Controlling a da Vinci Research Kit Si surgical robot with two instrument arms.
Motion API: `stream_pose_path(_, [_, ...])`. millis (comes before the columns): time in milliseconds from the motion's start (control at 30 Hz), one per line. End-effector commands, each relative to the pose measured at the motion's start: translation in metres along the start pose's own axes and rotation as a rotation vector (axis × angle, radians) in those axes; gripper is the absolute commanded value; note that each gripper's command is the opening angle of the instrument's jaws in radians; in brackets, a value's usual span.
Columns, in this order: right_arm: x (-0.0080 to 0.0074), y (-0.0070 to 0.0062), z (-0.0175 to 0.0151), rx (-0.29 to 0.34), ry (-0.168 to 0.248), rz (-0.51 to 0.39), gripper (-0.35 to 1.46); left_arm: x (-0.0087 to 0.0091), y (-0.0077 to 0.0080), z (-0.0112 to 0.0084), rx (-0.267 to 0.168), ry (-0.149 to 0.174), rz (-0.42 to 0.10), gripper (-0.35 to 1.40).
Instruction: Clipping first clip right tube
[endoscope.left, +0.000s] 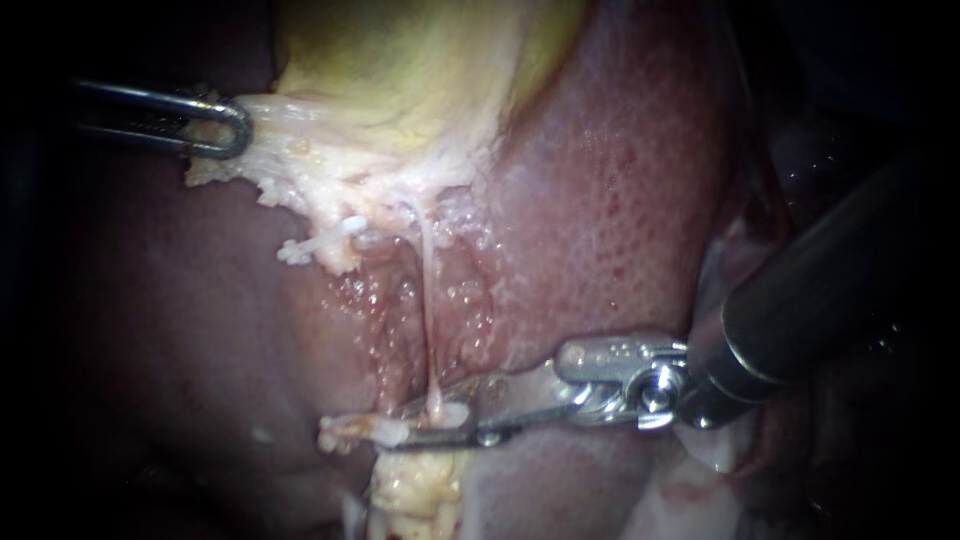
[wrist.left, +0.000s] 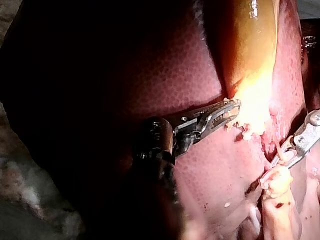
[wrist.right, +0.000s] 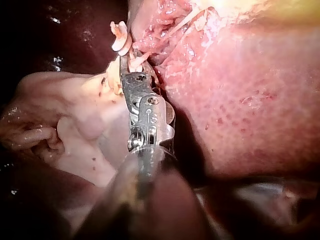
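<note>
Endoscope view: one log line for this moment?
left instrument: jaws shut on gallbladder | right instrument: at tube, lower end

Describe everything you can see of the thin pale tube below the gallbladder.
The tube is a thin, whitish, glossy strand, stretched straight. Its upper end joins the ragged white tissue under the gallbladder, and it runs down across the reddish liver bed. Its slightly thicker lower end sits in the open claw of the right instrument.
</note>
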Motion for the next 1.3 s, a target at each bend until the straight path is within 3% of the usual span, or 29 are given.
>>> stream_pose_path(33, [0.0,0.0,0.0,0.0,0.0,0.006,-0.35,0.0,0.0,0.0,0.0,0.0,0.0,-0.35])
stream_pose_path(67, [0.0,0.0,0.0,0.0,0.0,0.006,-0.33,0.0,0.0,0.0,0.0,0.0,0.0,-0.35])
stream_pose_path(133, [0.0,0.0,0.0001,-0.001,-0.003,0.006,-0.02,0.0,0.0,0.0,0.0,0.0,0.0,-0.35])
stream_pose_path(233, [-0.0001,0.0004,0.0004,0.002,0.017,0.011,0.28,0.0,0.0,0.0,0.0,0.0,0.0,-0.35])
stream_pose_path(333, [-0.0003,0.0008,0.0008,0.011,0.05,-0.04,0.42,0.0,0.0,-0.0001,-0.001,0.0,0.0,-0.35])
stream_pose_path(667, [-0.0007,0.0015,0.0001,-0.048,0.08,-0.074,0.5,0.0,0.0,-0.0001,-0.001,0.0,0.0,-0.35])
stream_pose_path(1033, [-0.001,0.0027,-0.0028,-0.029,0.147,-0.067,0.5,-0.0001,-0.0001,-0.0003,-0.002,-0.001,0.001,-0.35])
stream_pose_path(1300, [-0.0008,0.0025,-0.003,0.014,0.191,-0.046,0.5,-0.0001,-0.0001,-0.0004,-0.002,-0.001,0.001,-0.35])
